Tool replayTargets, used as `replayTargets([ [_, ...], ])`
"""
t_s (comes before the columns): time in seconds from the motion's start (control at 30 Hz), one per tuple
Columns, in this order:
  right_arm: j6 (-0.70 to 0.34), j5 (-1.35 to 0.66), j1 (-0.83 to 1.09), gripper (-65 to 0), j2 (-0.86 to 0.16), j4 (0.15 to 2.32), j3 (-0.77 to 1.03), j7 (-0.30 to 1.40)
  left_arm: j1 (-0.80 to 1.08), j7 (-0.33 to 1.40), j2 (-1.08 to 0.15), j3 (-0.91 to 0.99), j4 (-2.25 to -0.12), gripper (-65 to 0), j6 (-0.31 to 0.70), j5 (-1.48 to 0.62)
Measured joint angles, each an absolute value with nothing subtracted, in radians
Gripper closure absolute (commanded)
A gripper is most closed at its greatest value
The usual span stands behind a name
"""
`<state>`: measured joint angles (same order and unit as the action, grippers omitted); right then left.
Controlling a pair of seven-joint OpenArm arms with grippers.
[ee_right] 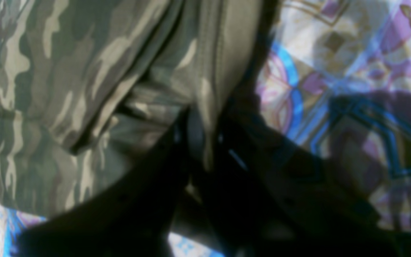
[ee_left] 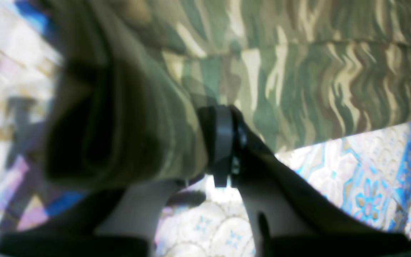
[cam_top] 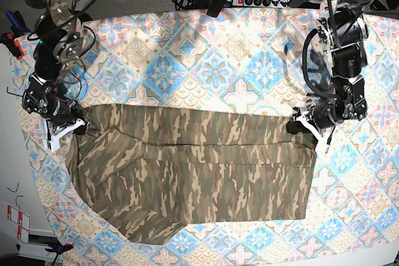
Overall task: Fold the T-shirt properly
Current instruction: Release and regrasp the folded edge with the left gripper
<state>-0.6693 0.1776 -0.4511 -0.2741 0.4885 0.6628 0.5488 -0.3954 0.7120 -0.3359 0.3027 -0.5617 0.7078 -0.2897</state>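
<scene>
T-shirt (cam_top: pixel 193 172) lies flat on the tablecloth (cam_top: pixel 206 60), long axis side-to-side btwn both arms. Left gripper (cam_top: pixel 298 123) and right gripper (cam_top: pixel 80 128) each have jaws clamped on a far corner of the cloth; rest of shirt lies toward the near table edge, so next fold prob. goes that way.

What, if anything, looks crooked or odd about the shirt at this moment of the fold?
The T-shirt is folded unevenly: its lower edge slants, bulging down on the base view's left. The right gripper and left gripper each pinch an upper corner. Nothing looks torn; the tablecloth lies flat.
</scene>
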Motion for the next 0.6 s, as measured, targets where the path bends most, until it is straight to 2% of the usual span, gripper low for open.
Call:
replayTargets([
  [0.1,-0.719,0.174,-0.426,-1.0,-0.273,0.550,0.656,0.641,-0.341,0.720,-0.336,0.301,-0.645,-8.9,0.709,-0.291],
  [0.17,-0.720,0.157,-0.395,-1.0,-0.262,0.596,0.655,0.637,-0.286,0.734,-0.336,0.301,-0.725,-8.9,0.712,-0.300],
  [0.37,-0.735,0.157,-0.339,-1.0,-0.244,0.745,0.649,0.748,-0.138,0.898,-0.335,0.304,-1.015,-8.9,0.707,-0.276],
  [0.6,-0.739,0.155,-0.281,-1.0,-0.244,0.827,0.651,0.764,-0.057,0.943,-0.336,0.305,-1.142,-8.9,0.704,-0.262],
])
